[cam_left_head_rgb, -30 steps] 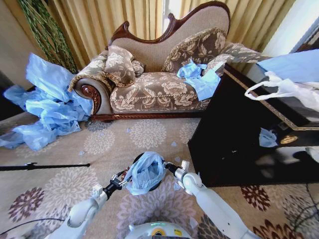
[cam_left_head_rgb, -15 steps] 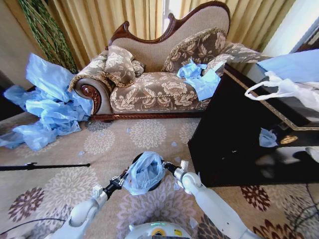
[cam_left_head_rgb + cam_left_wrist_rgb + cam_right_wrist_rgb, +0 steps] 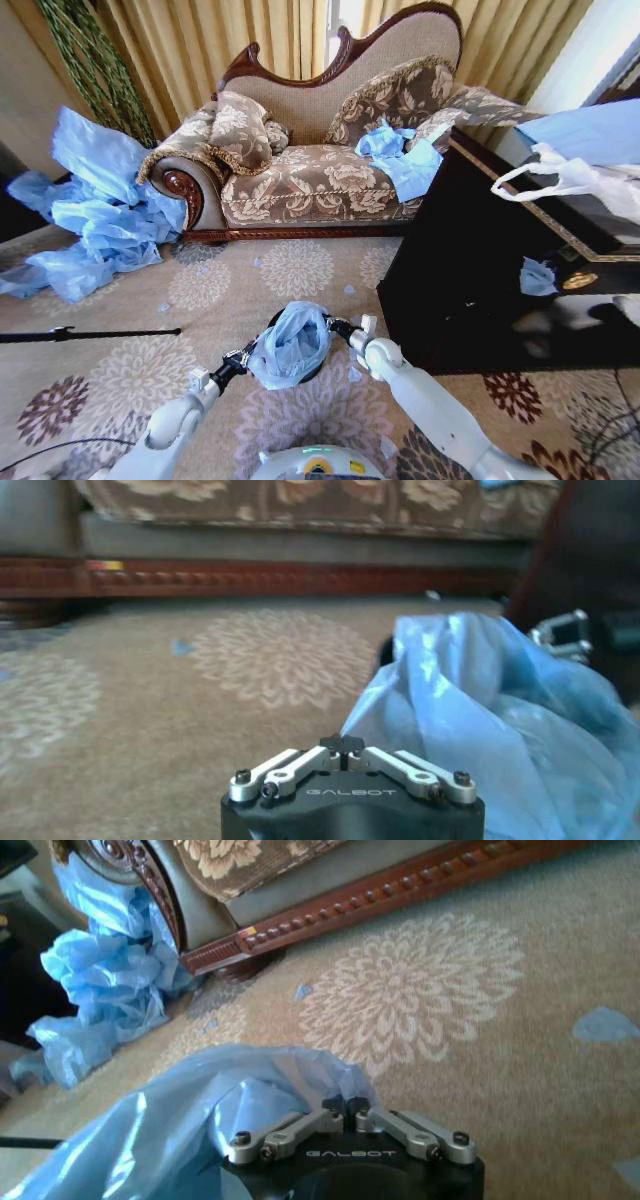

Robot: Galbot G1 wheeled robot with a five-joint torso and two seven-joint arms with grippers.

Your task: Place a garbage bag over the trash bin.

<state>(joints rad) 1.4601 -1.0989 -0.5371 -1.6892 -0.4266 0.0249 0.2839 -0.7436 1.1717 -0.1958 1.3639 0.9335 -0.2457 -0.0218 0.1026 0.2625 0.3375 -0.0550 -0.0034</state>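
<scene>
The light blue garbage bag (image 3: 292,345) is draped over the small black trash bin (image 3: 273,323) on the rug just in front of me, and only slivers of the bin's dark rim show. My left gripper (image 3: 245,357) is shut on the bag's edge at the near left side; the left wrist view has its fingertips (image 3: 343,744) pinched together against the crinkly plastic (image 3: 480,697). On the bag's right side my right gripper (image 3: 335,327) is shut on its edge, and the plastic (image 3: 200,1125) bunches beside the closed fingers (image 3: 345,1104).
A tall black cabinet (image 3: 470,270) stands close on the right, with a white loop-handled bag (image 3: 560,178) on top. The sofa (image 3: 320,170) is ahead, and a heap of blue bags (image 3: 100,220) lies to the left. A black rod (image 3: 90,334) lies on the rug.
Both grippers have moved a little away from me with the bag's edges, and the bag sits slightly farther over the bin.
</scene>
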